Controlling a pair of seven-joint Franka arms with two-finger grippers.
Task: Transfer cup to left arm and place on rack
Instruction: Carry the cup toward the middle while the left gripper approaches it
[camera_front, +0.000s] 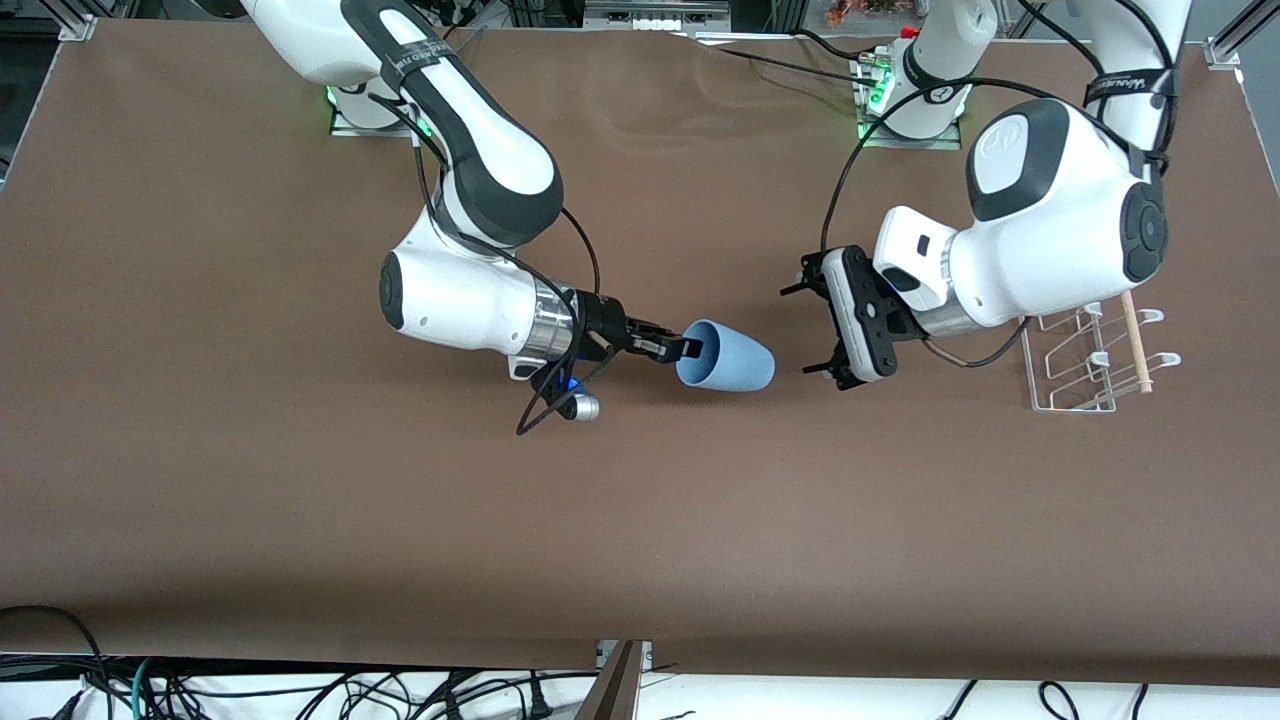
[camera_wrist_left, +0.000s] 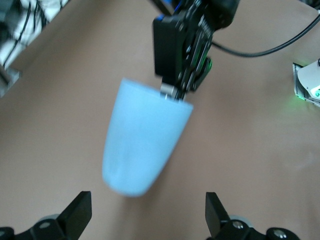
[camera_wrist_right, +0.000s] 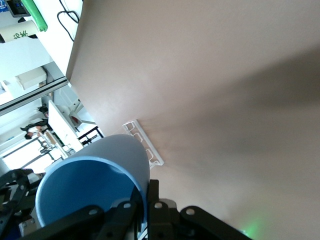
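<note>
The right hand (camera_front: 688, 348) pinches the cup (camera_front: 728, 358) rim – the wide-spread left hand (camera_front: 822, 330) could bump it loose

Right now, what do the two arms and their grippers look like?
Both arms are glossy white with dark grey joint caps and loose black cables. The right arm has a shiny silver wrist cylinder with a blue light beneath it, and a slim black right gripper. The left arm has a mostly white wrist block, a round logo on its joint cap, and a broad black-and-white left gripper with short black fingers.
</note>
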